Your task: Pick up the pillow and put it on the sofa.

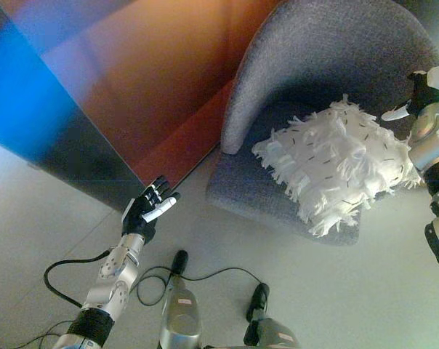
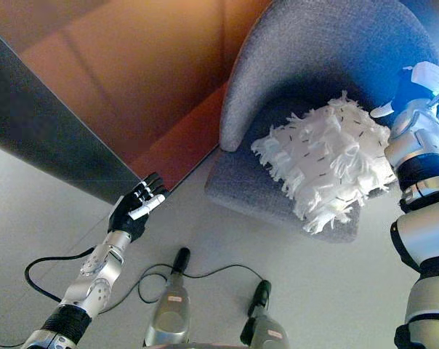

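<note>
Just beside the right hand (image 2: 412,91), its fingers not clear, pillow (image 1: 336,163) already on the sofa (image 1: 278,87); left hand (image 1: 150,207) relaxed, well apart.

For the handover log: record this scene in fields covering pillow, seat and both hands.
pillow: white fringed pillow lying on the seat, tilted, lower corner over the front edge
seat: grey upholstered armchair with a curved back
left hand: left hand open, raised over the floor, holding nothing
right hand: right hand at the pillow's right edge; fingers not clear
</note>
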